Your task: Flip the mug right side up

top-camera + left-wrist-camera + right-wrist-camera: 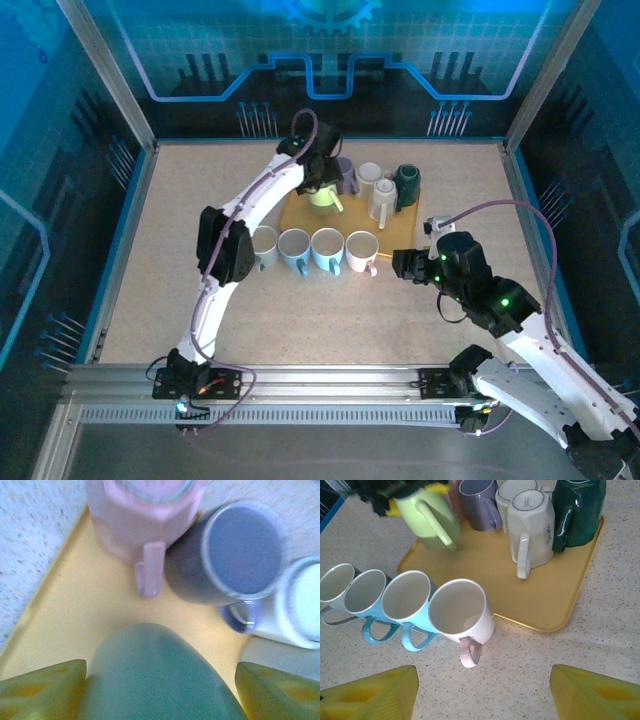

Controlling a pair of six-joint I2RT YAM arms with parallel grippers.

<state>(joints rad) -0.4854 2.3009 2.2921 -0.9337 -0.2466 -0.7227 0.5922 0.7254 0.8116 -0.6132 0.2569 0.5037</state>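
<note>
The light green mug (323,196) hangs tilted over the left part of the yellow tray (400,232), handle toward the near side. My left gripper (322,180) is shut on it. In the left wrist view the mug's rounded body (155,675) sits between both yellow fingers (45,690), above the tray (75,610). The right wrist view shows the mug (432,517) slanting under the left gripper (395,492). My right gripper (405,265) stands open high over the table right of the mug row, with nothing between its fingers (370,695).
Several upright mugs line the table in front of the tray, ending in a pink one (462,615). Upside-down mugs crowd the tray's back: purple (480,502), cream (530,527), dark green (577,512), pink (145,515).
</note>
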